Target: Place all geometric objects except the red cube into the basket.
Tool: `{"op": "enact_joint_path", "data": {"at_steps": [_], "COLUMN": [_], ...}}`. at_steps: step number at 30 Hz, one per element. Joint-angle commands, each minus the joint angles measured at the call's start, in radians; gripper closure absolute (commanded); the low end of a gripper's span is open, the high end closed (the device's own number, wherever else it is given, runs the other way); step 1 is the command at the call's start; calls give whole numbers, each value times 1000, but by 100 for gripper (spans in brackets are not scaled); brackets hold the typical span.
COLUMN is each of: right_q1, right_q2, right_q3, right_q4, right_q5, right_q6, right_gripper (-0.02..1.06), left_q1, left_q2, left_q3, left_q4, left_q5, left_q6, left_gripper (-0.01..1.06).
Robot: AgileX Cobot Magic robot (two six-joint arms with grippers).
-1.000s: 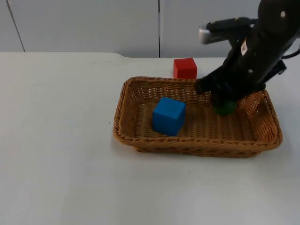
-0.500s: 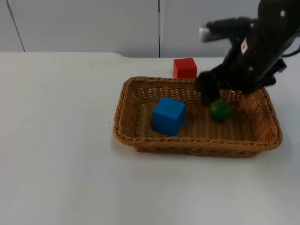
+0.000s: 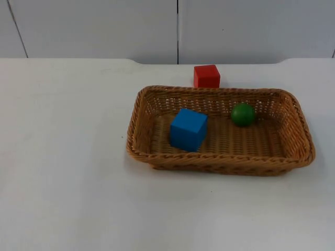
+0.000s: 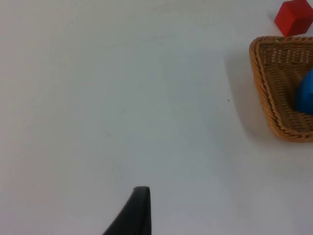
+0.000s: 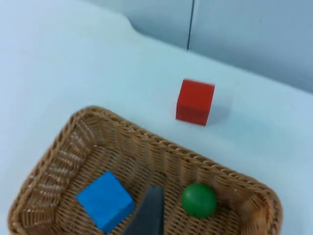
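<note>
A brown wicker basket stands right of the table's middle. Inside it a blue cube lies at the left and a green ball rests free near the far wall. The red cube sits on the table just behind the basket's far rim. My right gripper hangs high above the basket, looking down on the blue cube, the green ball and the red cube. My left gripper waits over bare table left of the basket.
White table top stretches to the left of and in front of the basket. A grey partition wall closes the table's far edge behind the red cube.
My right arm has let go of the green ball and drawn back out of the top view. The ball has rolled slightly toward the basket's far wall.
</note>
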Motion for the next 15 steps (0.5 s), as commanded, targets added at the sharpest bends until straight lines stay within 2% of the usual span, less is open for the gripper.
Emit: {"op": "enact_joint_path", "data": {"at_steps": [1,7,15], "right_q1": [4,4,4], "right_q2": [-106,-302,-570], "right_q3": [64,161,306], "right_q4": [-5,-5,-5], "right_q5": [-28,-16,73], "right_q6": [-15,-15,-40], "right_gripper": [22,22,22], "left_q1": [4,4,4], "left_q2": [-7,-7,-114], "left_q3": [5,5,5], "left_q4": [-12,-17,-82], "left_q5": [-10,-9,13], "left_q6": [1,7,54], "left_gripper": [0,0,0]}}
